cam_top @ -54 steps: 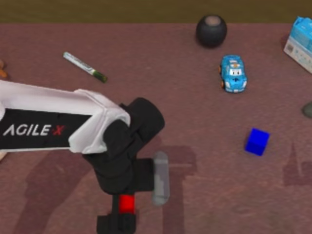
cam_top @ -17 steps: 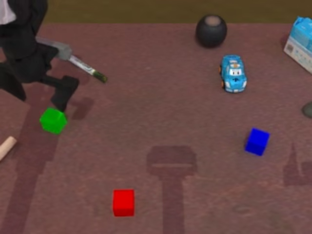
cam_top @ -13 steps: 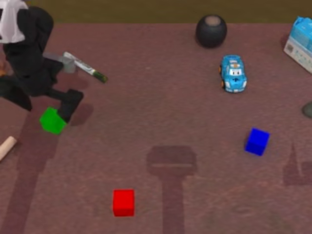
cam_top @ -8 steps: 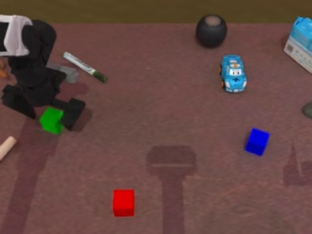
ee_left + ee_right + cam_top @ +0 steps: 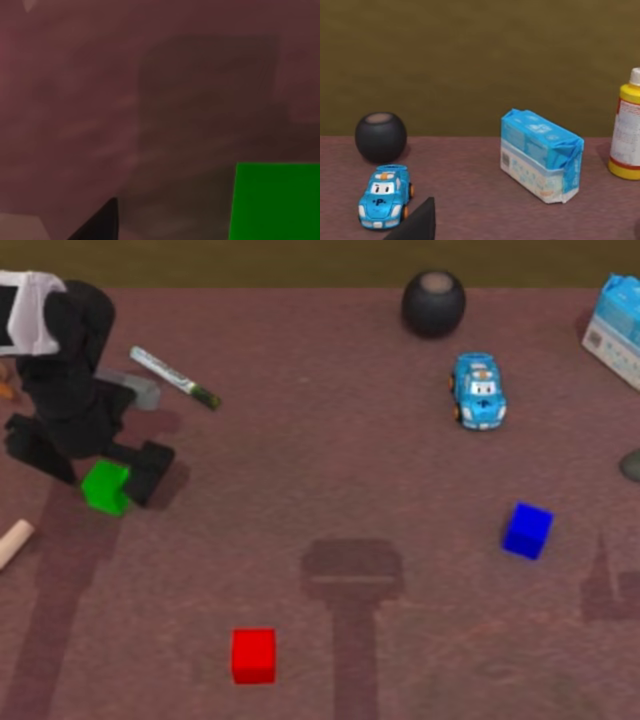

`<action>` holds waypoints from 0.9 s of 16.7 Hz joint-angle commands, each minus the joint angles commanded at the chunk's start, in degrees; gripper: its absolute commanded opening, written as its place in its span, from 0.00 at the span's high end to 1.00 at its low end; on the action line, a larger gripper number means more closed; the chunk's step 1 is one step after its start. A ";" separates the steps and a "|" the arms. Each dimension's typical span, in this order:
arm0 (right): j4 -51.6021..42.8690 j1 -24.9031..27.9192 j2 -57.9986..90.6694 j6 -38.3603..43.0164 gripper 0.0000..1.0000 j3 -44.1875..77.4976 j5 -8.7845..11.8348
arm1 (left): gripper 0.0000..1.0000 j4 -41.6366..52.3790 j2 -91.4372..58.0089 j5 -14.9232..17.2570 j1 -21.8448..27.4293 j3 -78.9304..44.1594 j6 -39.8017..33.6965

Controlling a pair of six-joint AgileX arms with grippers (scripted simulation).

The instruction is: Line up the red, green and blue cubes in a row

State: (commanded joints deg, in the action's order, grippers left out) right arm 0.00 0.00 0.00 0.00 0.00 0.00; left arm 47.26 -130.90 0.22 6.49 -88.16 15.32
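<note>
Left gripper straddles green cube, jaws spread and not yet clamped; off-centre closing risks skidding it away from red cube.

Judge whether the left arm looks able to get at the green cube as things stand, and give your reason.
Probably yes. In the top view the left gripper is already down at the green cube, one finger on either side, nothing between them. The pen lies apart.
</note>
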 joint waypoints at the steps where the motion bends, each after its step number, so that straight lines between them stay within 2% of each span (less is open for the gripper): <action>1: 0.00 0.00 0.00 0.00 0.00 0.00 0.00 | 0.45 0.00 0.00 0.00 0.00 0.00 0.00; 8: 0.00 0.00 0.00 0.00 0.00 0.00 0.00 | 0.98 0.00 0.00 0.00 0.00 0.00 0.00; 15: 0.00 0.00 0.00 0.00 0.00 0.00 0.00 | 1.00 0.00 0.00 0.00 0.00 0.00 0.00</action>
State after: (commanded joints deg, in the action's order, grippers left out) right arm 0.00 0.00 0.00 0.00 0.00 0.00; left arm 47.26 -130.90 0.22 6.49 -88.16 15.32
